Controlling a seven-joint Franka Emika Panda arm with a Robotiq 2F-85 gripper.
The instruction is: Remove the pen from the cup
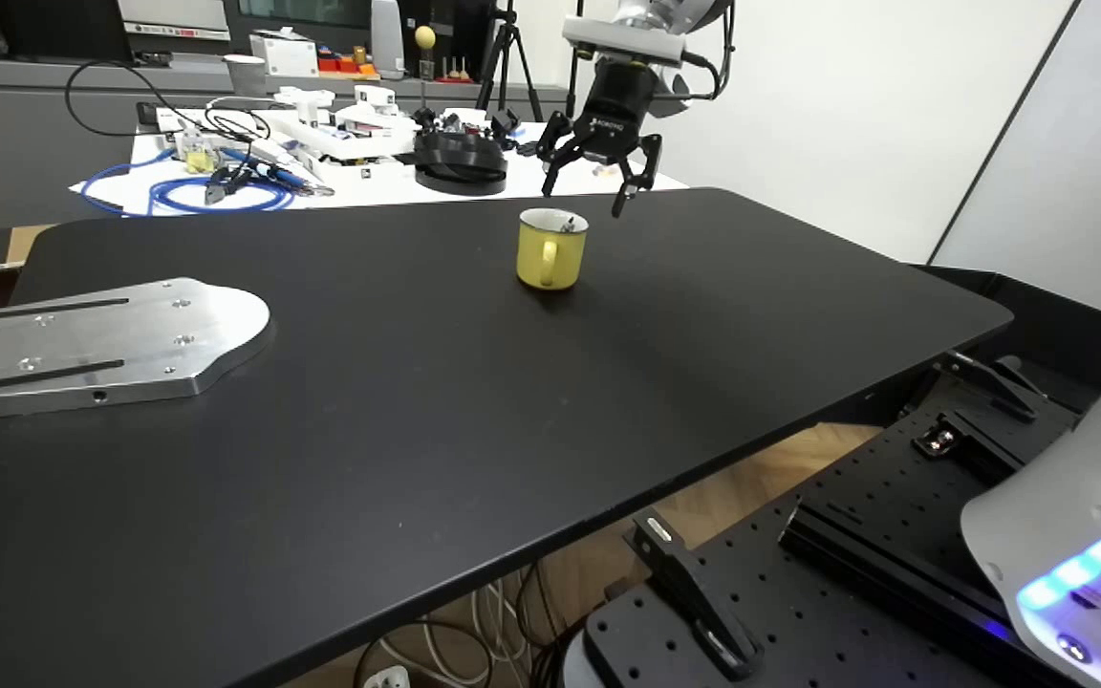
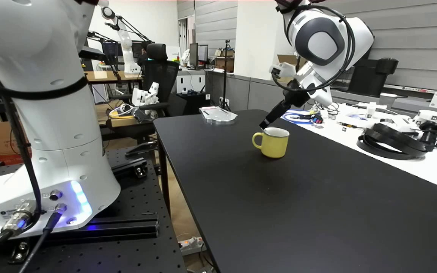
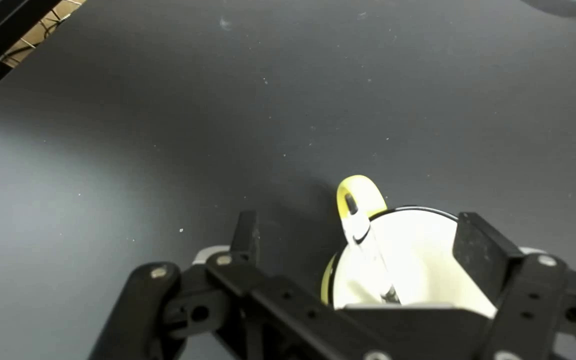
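I see the gripper (image 1: 583, 201) near the yellow cup (image 2: 274, 143) with its fingers (image 3: 483, 255) wide and empty, while the pen (image 3: 374, 255) leans inside, toward the handle (image 3: 370, 196), and I fear that, if it descends off-centre, one finger may hit the rim (image 3: 412, 206) and tip the cup.

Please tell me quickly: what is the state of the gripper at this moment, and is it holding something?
Gripper: open, holding nothing; the pen is in the cup.
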